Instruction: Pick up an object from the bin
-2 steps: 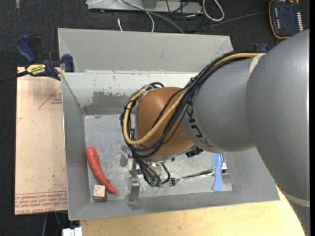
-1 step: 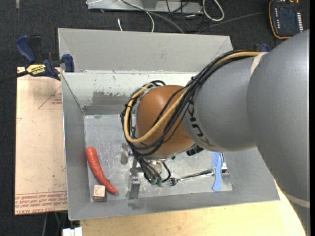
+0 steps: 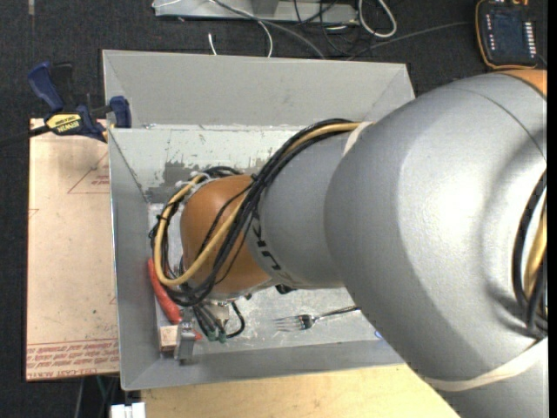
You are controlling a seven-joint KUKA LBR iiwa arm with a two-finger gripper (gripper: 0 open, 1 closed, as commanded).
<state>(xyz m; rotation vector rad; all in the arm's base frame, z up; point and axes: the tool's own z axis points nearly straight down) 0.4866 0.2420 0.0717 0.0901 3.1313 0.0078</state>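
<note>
The grey arm (image 3: 418,233) reaches in from the right and hides most of the floor of the bin (image 3: 261,94). Its orange cover (image 3: 213,225), looped with black and yellow cables (image 3: 170,233), hangs low over the bin's left half.

Below the cover, a long red thing (image 3: 162,296) lies slantwise along the foot of the left wall. A metal fork (image 3: 305,322) lies on the floor toward the near wall, well apart from the red thing, with its tines pointing left. A small pale block (image 3: 167,335) sits in the near-left corner, just beside the lower end of the red thing. The end effector (image 3: 185,345) is down in that same corner, right next to the block. Whether it is released, clenched or grasping anything I cannot tell, since the wrist and wiring hide its tip. The block and the red thing are the likeliest targets, being nearest.

The main risk comes from the corner. With two sloping walls meeting so close, a small sideways drift could scrape the tool on metal or push the block hard into the corner, out of reach. The red thing could be caught together with the block and drop off partway up. The loose cable loops hang close to the left wall and might snag.

Room is tight to the left and toward the near wall. The bare floor toward the fork looks open, and so does the way straight up.
</note>
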